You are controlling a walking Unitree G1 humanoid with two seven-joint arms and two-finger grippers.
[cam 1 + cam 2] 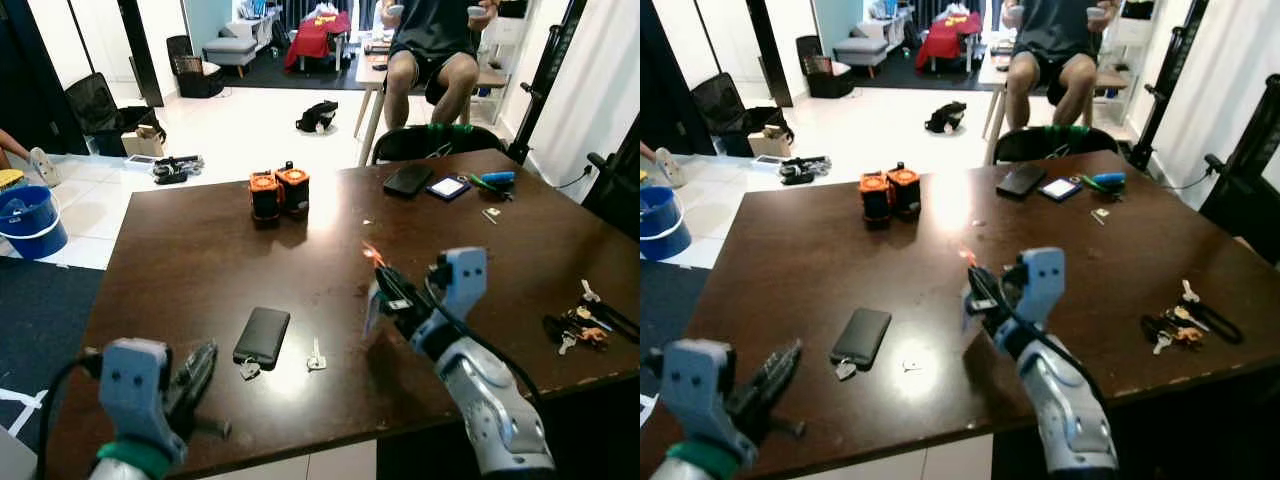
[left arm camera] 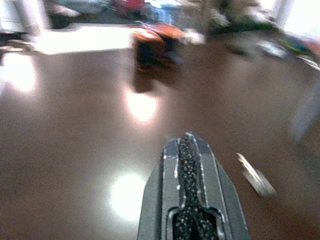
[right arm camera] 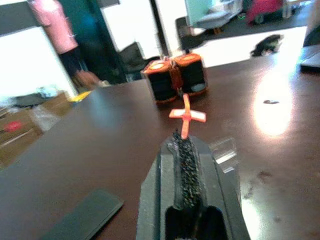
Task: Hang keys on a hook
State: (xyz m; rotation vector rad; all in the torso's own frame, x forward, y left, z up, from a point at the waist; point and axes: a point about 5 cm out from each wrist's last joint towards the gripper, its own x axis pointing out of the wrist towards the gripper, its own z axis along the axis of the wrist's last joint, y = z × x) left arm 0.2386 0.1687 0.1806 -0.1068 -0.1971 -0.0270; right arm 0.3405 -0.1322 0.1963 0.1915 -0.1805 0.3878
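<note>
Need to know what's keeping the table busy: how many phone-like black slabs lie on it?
2. One phone lies near the front edge, left of the right hand; another lies at the far side beside a small card. More may be hidden.

R gripper (image 1: 975, 290) holds orange hook (image 1: 965, 253).

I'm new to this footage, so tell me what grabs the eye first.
The right claw hangs over the middle of the dark table, shut on a small orange hook. Behind it stand two orange-topped black canisters, and a key bunch lies near the table's right edge.
</note>
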